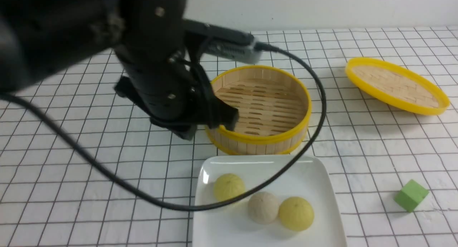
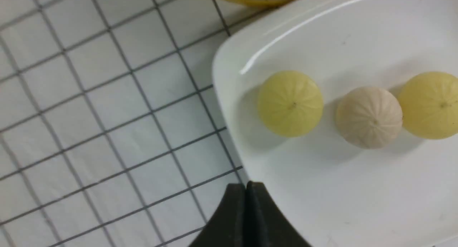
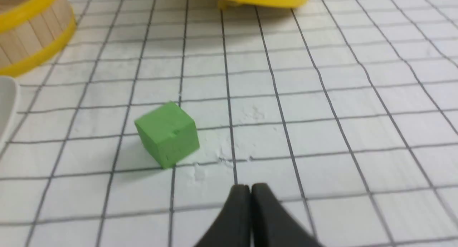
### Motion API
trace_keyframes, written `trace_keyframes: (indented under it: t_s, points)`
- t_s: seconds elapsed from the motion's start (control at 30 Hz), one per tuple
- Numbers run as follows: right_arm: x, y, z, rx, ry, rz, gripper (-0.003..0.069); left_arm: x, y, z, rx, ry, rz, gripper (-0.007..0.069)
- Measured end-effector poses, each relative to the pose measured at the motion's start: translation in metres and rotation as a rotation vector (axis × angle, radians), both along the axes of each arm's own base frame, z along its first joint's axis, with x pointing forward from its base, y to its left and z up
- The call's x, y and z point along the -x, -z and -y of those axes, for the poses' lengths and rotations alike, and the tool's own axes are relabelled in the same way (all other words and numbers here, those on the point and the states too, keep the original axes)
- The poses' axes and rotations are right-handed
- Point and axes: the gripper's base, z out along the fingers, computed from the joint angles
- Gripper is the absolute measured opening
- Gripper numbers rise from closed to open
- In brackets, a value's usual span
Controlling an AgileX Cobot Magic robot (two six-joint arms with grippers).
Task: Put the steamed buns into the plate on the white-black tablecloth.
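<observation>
Three buns (image 1: 263, 207) sit on the plate (image 1: 322, 189) in the lower middle of the front view, in a loose row slanting from upper left to lower right. Each is a small round dome with fine pleats running to a dimple at its crown. The pale yellow bun (image 1: 229, 186) near the plate's upper-left corner stands a little apart from the others. The beige bun (image 1: 263, 207) in the middle is duller and off-white, and it looks to be touching the second yellow bun (image 1: 296, 213) at the lower right.

The plate is glossy white and squarish with rounded corners and a raised rim. It rests on the white cloth (image 1: 71, 204) with its thin black grid, which covers the worktop.

The left arm (image 1: 150, 68) fills the upper left of the front view. Its black cable (image 1: 107, 172) loops across the plate's upper-left part. In the left wrist view the left hand (image 2: 246, 185) has its tips pressed together with nothing between them, over the plate's edge. The right hand (image 3: 247, 188) is likewise closed and empty, near the green cube (image 3: 167, 134).

A bamboo steamer (image 1: 266, 139) with a yellow rim stands just above the plate. Its lid (image 1: 393, 84) lies at the upper right.
</observation>
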Motion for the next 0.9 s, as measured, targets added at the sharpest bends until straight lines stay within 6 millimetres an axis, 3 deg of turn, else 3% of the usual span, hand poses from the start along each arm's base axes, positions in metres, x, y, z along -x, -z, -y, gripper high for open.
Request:
trace_keyframes:
  t_s: [0.03, 0.1, 0.17, 0.27, 0.3, 0.4, 0.43, 0.47, 0.5, 0.63, 0.7, 0.9]
  points:
    - [-0.001, -0.001, 0.000, 0.003, 0.003, 0.025, 0.0027, 0.011, -0.019, -0.013, 0.003, -0.005, 0.052, 0.0002]
    - [-0.001, -0.001, 0.000, 0.003, 0.002, 0.031, 0.0027, 0.018, -0.029, -0.022, 0.005, -0.010, 0.089, 0.0002]
    - [-0.002, -0.001, 0.000, 0.003, 0.002, 0.039, 0.0031, 0.041, -0.055, -0.045, 0.038, -0.019, 0.185, 0.0002]
    - [-0.002, -0.001, 0.000, 0.003, 0.002, 0.039, 0.0034, 0.065, -0.065, -0.067, 0.066, -0.028, 0.233, 0.0002]
    - [-0.002, -0.001, 0.000, 0.003, 0.002, 0.039, 0.0035, 0.083, -0.064, -0.082, 0.086, -0.043, 0.249, 0.0002]
    - [-0.002, -0.001, 0.000, 0.003, 0.002, 0.039, 0.0040, 0.120, -0.040, -0.114, 0.144, -0.093, 0.269, 0.0002]
    - [-0.002, -0.001, 0.000, 0.003, 0.002, 0.039, 0.0040, 0.123, -0.042, -0.116, 0.162, -0.097, 0.285, 0.0002]
    - [-0.002, -0.001, 0.000, 0.003, 0.002, 0.039, 0.0043, 0.141, -0.022, -0.130, 0.238, -0.114, 0.332, 0.0002]
    - [-0.002, -0.001, 0.000, 0.003, 0.002, 0.039, 0.0043, 0.142, -0.021, -0.131, 0.262, -0.118, 0.349, 0.0002]
    - [-0.002, -0.001, 0.000, 0.003, 0.002, 0.039, 0.0048, 0.169, 0.031, -0.147, 0.564, -0.113, 0.559, 0.0004]
    - [-0.002, -0.001, 0.000, 0.003, 0.002, 0.039, 0.0050, 0.175, 0.040, -0.149, 0.654, -0.087, 0.638, 0.0006]
    - [-0.002, -0.001, 0.000, 0.003, 0.002, 0.039, 0.0061, 0.188, 0.083, -0.158, 0.726, -0.016, 0.772, 0.0013]
